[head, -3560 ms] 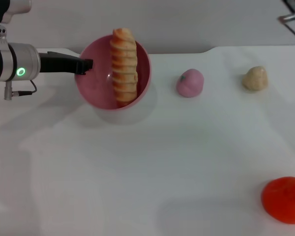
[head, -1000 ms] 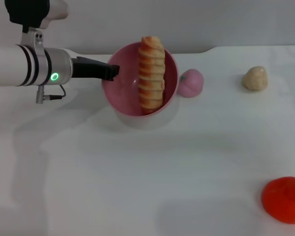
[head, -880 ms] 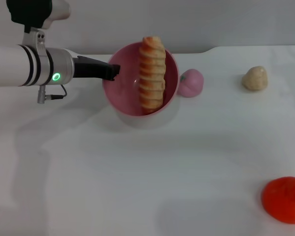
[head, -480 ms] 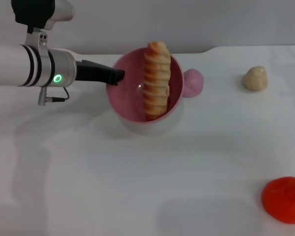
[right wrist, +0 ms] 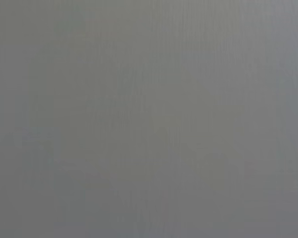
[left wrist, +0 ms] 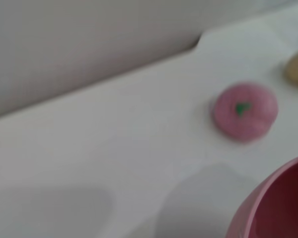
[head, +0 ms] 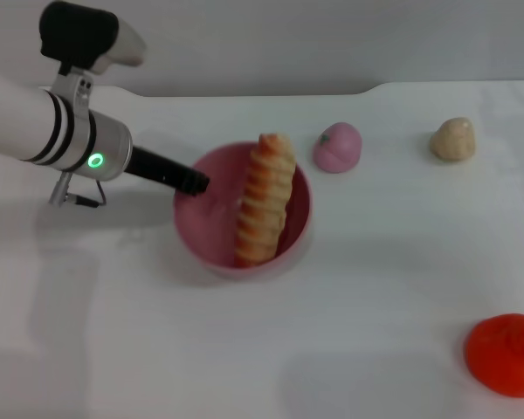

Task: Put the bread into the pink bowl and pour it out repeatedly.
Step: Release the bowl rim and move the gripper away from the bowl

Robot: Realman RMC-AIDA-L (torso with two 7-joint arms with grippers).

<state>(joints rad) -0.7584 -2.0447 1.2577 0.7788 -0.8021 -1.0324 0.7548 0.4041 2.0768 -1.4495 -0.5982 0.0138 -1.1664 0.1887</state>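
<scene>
The pink bowl (head: 211, 234) sits left of the table's middle, nearer the front than the small toys. The bread (head: 264, 199), ridged orange and cream, leans inside it with its upper end poking over the far rim. My left gripper (head: 194, 182) is shut on the bowl's left rim, its black fingers reaching in from the left. In the left wrist view only a corner of the pink bowl (left wrist: 275, 206) shows. The right gripper is out of view.
A small pink peach-like toy (head: 337, 147) (left wrist: 245, 111) lies behind and right of the bowl. A beige lump (head: 453, 139) sits farther right at the back. A flat orange-red round thing (head: 506, 353) lies at the front right corner.
The left gripper has carried the bowl with the bread forward toward the front and slightly left, away from the pink toy. The bread now leans more to the right in the bowl.
</scene>
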